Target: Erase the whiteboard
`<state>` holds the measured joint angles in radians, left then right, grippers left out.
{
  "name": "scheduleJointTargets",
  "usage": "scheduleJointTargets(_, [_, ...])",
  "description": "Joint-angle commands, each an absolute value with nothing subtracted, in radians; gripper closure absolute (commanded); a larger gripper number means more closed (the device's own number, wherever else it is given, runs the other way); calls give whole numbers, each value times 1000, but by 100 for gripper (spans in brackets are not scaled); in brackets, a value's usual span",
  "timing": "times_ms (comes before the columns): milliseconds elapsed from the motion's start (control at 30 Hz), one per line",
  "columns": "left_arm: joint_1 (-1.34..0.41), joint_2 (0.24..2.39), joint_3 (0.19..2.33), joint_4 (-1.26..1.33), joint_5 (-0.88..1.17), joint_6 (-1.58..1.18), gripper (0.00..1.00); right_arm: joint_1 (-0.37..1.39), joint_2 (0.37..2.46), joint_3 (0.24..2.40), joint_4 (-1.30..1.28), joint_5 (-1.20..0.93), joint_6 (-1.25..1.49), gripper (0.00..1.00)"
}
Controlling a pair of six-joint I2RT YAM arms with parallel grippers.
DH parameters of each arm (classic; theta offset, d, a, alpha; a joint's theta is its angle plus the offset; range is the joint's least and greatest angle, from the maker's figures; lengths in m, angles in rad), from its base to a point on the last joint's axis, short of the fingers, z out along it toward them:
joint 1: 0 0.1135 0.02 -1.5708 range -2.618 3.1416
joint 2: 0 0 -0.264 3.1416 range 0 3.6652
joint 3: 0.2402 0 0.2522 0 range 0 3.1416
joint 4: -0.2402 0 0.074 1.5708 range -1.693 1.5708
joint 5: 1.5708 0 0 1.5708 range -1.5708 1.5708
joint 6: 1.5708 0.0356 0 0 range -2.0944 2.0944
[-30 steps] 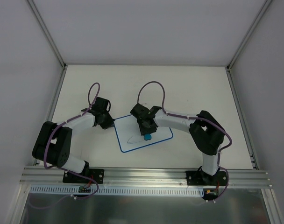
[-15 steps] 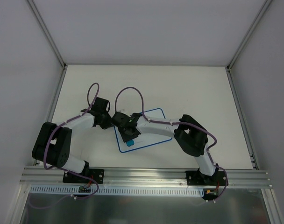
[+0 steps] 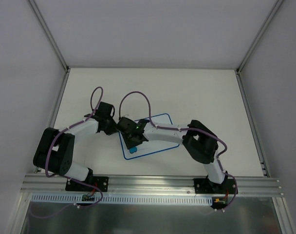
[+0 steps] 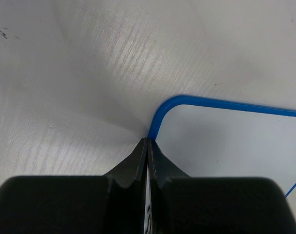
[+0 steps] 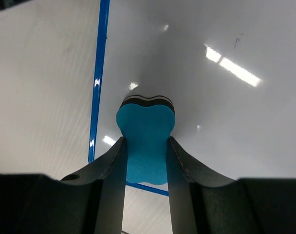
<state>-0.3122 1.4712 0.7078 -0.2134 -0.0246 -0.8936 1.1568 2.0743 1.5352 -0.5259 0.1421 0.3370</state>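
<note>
The small flat white rectangular whiteboard with a thin blue border (image 3: 155,147) is lying slightly skewed on the white table top (image 3: 196,92), just ahead of the arm bases and between the two arms. The right gripper (image 5: 145,141) is clamping a bright-blue foam eraser block with a dark and white end layer (image 5: 145,131), holding it against the board close to the board's blue side edge. The left gripper (image 4: 148,146) is resting with its jaws fully together on nothing, tips meeting right at the outside of a rounded board corner.
</note>
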Motion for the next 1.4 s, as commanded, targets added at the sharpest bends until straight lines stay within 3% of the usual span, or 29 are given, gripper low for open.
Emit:
scheduleJointTargets(0, [-307,1476,666,-281,-55,-896,100,1134,2045,1415,-534,198,376,100])
scheduleJointTargets(233, [-305,1489,689,-281,-60,-890,100,985,1866,1145,-548,324,439,100])
scheduleJointTargets(400, [-301,1500,709,-281,-60,-888,100,937,1804,1074,-540,347,476,100])
scheduleJointTargets(867, [-301,1499,715,-281,-32,-900,100,1115,2017,1394,-488,221,446,100])
scheduleJointTargets(1367, [-301,1489,710,-281,-32,-908,100,1175,2118,1563,-531,141,417,100])
